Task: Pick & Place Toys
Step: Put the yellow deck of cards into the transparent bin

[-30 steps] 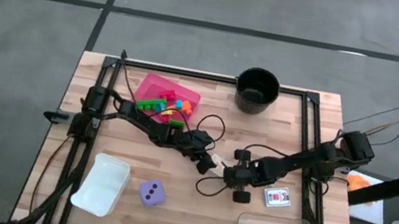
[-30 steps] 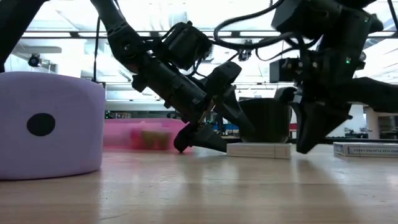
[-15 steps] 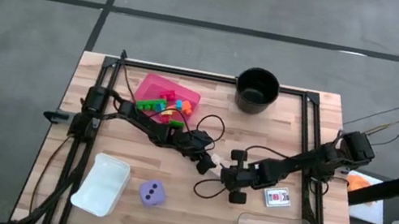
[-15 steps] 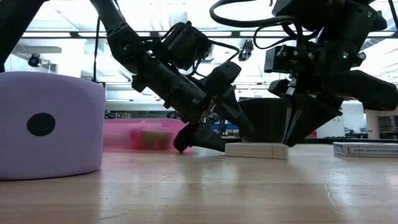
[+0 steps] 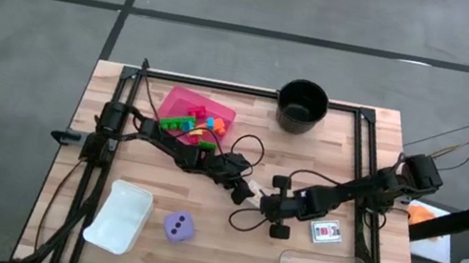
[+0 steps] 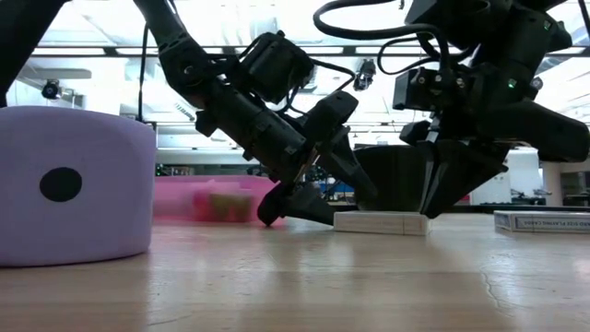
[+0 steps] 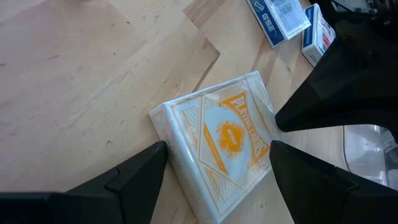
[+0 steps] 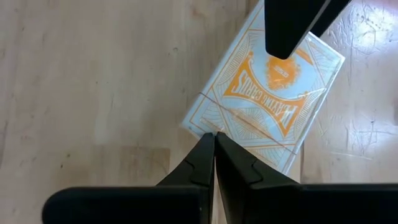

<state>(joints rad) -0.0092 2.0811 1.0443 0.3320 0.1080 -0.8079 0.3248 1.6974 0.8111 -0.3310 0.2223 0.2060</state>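
Both grippers crowd the orange card pack (image 7: 221,146) lying flat mid-table: the left gripper (image 7: 217,177) straddles it with fingers spread, the right gripper (image 8: 215,158) pinched shut at its edge, so closing the left fingers squarely seems next.

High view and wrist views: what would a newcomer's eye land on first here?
Both arms meet mid-table over the orange card pack: the left end effector straddles it with fingers open, while the right end effector stands shut at its edge. Next comes the purple die near the front edge, then the pink tray of bright bricks at the back left.
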